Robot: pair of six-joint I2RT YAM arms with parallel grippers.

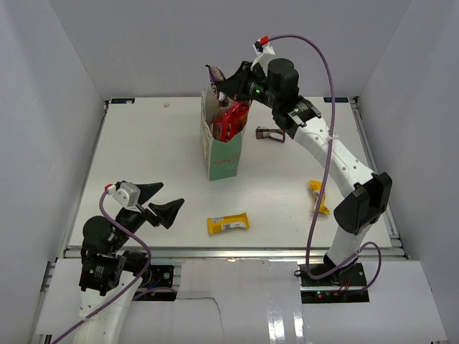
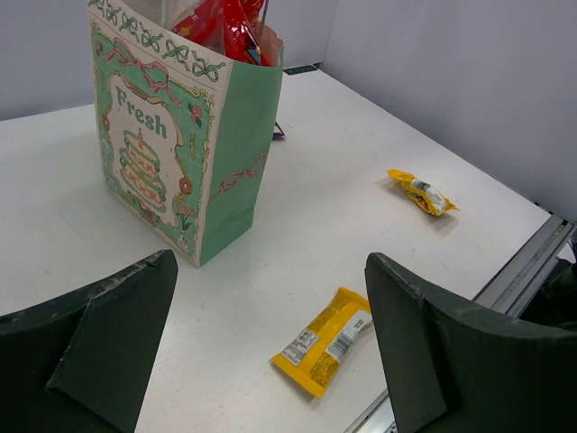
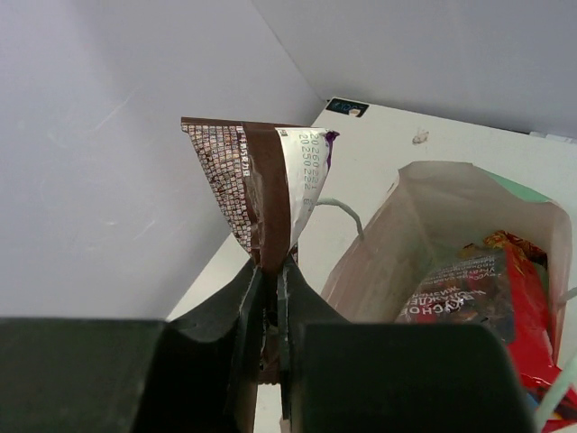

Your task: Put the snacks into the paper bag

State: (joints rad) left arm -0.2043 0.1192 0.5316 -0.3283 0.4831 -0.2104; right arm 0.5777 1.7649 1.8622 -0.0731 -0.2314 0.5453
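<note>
The mint-green paper bag (image 1: 224,154) stands upright at the table's middle back; it also shows in the left wrist view (image 2: 171,135) and the right wrist view (image 3: 424,216). A red-orange packet (image 1: 231,120) (image 3: 518,298) and a dark packet with white lettering (image 3: 460,293) sit inside it. My right gripper (image 1: 225,83) (image 3: 270,271) is shut on a dark brown bar (image 1: 214,74) (image 3: 257,180), held above the bag's left rim. My left gripper (image 1: 161,202) (image 2: 270,271) is open and empty at the near left. One yellow bar (image 1: 228,223) (image 2: 326,340) lies in front of it.
A second yellow bar (image 1: 318,196) (image 2: 421,192) lies at the right. Another dark brown bar (image 1: 271,135) lies on the table right of the bag, under the right arm. White walls enclose the table on three sides. The metal front edge (image 2: 523,271) runs near the yellow bars.
</note>
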